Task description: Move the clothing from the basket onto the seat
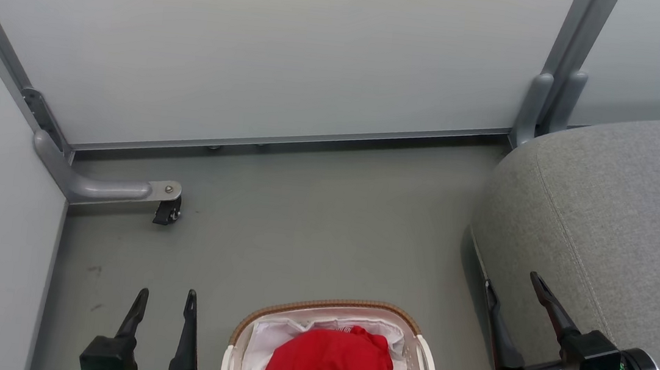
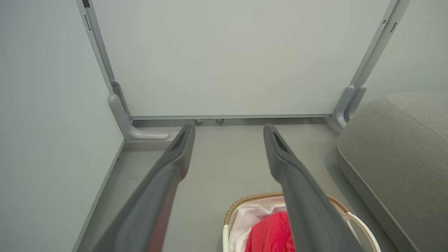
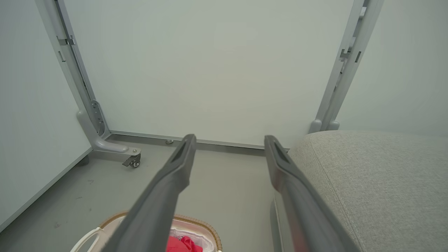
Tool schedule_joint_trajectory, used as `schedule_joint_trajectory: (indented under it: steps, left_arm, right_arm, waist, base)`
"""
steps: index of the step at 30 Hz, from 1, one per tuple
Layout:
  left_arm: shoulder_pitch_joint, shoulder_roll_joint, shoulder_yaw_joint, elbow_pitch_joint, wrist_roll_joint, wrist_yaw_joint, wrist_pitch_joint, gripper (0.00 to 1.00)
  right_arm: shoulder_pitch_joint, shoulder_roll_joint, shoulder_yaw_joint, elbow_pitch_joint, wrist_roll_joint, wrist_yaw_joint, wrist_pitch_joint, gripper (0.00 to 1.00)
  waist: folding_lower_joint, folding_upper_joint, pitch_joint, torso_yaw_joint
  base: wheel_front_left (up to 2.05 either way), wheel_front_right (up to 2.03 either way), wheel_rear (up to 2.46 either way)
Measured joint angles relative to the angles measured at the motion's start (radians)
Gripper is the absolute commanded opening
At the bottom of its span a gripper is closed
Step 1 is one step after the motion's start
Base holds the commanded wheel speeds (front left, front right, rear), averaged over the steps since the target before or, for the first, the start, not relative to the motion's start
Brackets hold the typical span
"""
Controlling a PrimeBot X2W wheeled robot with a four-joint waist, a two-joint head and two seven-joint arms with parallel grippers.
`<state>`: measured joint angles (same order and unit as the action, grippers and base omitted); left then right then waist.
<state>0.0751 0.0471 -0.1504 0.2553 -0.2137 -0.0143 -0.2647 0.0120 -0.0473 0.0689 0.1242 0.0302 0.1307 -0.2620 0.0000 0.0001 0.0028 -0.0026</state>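
Note:
The red clothing lies bunched in the white basket with a brown woven rim, on the floor at the bottom centre of the head view. The clothing and basket also show in the left wrist view, and the clothing and basket in the right wrist view. The grey seat fills the right side. My left gripper is open, left of the basket, holding nothing. My right gripper is open at the seat's left edge, empty. Open fingers frame my left gripper and right gripper.
Pale partition panels stand behind and to the left on grey metal feet. One foot with a small black caster juts onto the grey floor at the left. Another post stands by the seat's back corner.

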Motion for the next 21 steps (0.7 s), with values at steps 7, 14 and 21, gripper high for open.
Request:
schedule_joint_trajectory:
  steps: [7, 14, 21]
  left_arm:
    - [-0.081, 0.0, -0.055, 0.038, 0.029, -0.018, 0.0, 1.0]
    - [-0.237, 0.0, -0.167, 0.172, 0.04, -0.032, 0.0, 1.0]
    - [-0.41, 0.0, -0.282, 0.422, 0.058, -0.051, 0.0, 1.0]
  right_arm:
    - [-0.041, 0.0, -0.02, -0.019, -0.01, 0.0, 0.0, 1.0]
    - [-0.127, -0.001, -0.052, -0.048, -0.003, 0.0, -0.001, 1.0]
    - [-0.225, -0.002, -0.101, -0.061, 0.03, 0.0, -0.001, 1.0]
  waist:
    - [0.0, 0.0, 0.056, -0.02]
    - [0.0, 0.0, 0.165, -0.047]
    - [0.0001, 0.0, 0.301, -0.084]
  base:
    - [0.0, 0.0, 0.0]
    - [0.0, 0.0, 0.0]
    - [0.0, 0.0, 0.0]
